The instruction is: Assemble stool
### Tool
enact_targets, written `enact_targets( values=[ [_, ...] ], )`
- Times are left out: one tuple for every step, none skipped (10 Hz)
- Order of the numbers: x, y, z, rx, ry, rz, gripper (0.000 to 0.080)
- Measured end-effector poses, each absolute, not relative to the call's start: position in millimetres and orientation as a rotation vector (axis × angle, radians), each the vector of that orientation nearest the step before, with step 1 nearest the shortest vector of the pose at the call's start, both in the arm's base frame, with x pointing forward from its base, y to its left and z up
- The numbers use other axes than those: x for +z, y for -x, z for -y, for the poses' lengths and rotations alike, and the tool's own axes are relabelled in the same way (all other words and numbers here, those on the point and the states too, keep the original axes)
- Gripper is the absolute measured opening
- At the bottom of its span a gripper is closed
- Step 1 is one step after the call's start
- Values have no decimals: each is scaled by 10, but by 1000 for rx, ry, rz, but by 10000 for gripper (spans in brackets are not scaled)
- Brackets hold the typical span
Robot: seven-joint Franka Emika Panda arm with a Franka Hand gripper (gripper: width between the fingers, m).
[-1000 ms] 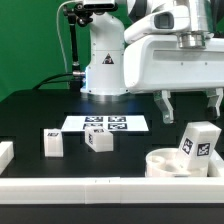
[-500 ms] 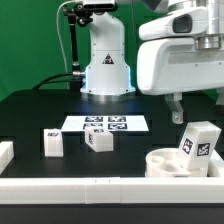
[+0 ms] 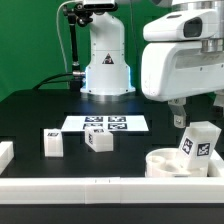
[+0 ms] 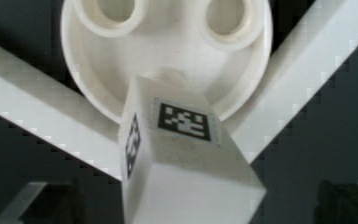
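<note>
The round white seat (image 3: 170, 163) lies at the exterior view's right, against the front rail. One white leg (image 3: 197, 143) with a tag stands upright in it. Two more tagged legs (image 3: 53, 143) (image 3: 98, 140) lie on the black table at the left. My gripper (image 3: 200, 116) hangs just above the upright leg, jaws open and holding nothing. In the wrist view the leg (image 4: 185, 150) rises between my dark fingers (image 4: 30, 205), with the seat (image 4: 158, 70) and its sockets beyond.
The marker board (image 3: 105, 125) lies at the middle of the table in front of the robot base (image 3: 105, 70). A long white border rail (image 3: 90, 186) runs along the front, with a short rail piece (image 3: 5, 153) at the left. Rails (image 4: 25, 95) also cross the wrist view.
My gripper has moved toward the exterior view's right and come over the upright leg on the seat. The legs and seat have not moved.
</note>
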State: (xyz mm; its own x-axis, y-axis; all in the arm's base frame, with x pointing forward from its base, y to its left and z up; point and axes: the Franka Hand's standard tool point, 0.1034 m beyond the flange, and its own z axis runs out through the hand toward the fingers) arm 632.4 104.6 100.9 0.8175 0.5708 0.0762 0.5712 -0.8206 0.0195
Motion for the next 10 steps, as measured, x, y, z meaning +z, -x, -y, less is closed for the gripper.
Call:
enact_targets(
  values=[
    [1004,-6325,-1032,-123,2946,1086,649],
    [987,-6346,-1007,-133,2859,1340,649],
    [976,-6348,-1002,-128,2787,1509,649],
    [974,-6353,-1000,-119,2686,1713,649],
    [955,-6355,-1004,-105,2571,1903,649],
    [942,-6353,-1001,-95,2486,2021,649],
    [941,-6354,-987,-93,2451,2065,649],
    [940,-6356,-969,-85,2386,2148,649],
    [939,-6357,-952,-77,2307,2241,649],
    [937,-6358,-945,-73,2244,2307,649]
  ],
)
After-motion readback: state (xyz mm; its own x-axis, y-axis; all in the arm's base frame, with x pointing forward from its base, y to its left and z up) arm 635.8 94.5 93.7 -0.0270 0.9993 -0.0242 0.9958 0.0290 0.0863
